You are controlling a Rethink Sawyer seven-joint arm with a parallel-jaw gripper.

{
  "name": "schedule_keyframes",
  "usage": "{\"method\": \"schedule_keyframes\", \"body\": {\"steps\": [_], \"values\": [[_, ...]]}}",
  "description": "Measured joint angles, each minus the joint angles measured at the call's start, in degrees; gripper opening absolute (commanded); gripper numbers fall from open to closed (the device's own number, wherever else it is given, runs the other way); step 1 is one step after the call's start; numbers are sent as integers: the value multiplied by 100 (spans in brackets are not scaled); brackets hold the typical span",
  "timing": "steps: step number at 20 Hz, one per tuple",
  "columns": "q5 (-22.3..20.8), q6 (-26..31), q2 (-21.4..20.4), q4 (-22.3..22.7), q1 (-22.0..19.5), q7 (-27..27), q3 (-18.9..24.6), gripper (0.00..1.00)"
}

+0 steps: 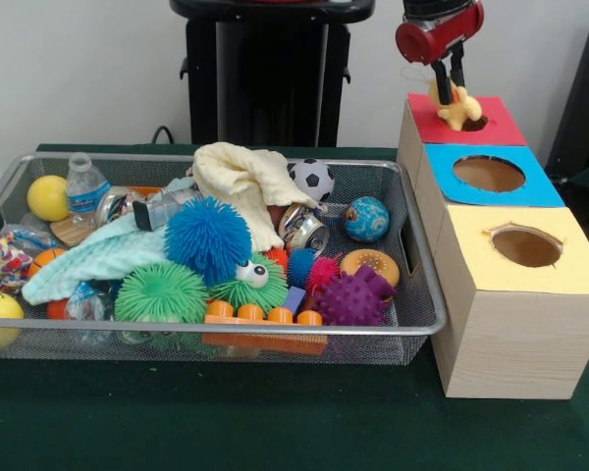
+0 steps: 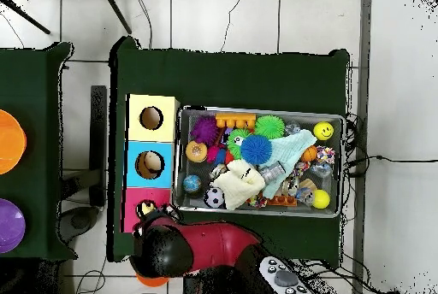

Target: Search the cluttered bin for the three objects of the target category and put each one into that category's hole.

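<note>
Pincer [image 1: 448, 90]: clenched on yellow duck toy [image 1: 459, 108] | duck between its tips, at red-topped hole [image 1: 474, 124]

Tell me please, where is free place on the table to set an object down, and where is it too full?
Free: the green table strip in front of the wire bin, and the patch before the wooden box. Crowded: inside the bin, toys and cloths cover nearly all the mesh. At the red hole, the gripper holds the yellow duck toy.
</note>
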Motion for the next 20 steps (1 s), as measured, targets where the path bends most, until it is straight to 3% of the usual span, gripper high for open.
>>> {"method": "schedule_keyframes", "body": {"steps": [20], "values": [[47, -254, 90, 191, 211, 0, -139, 0]]}}
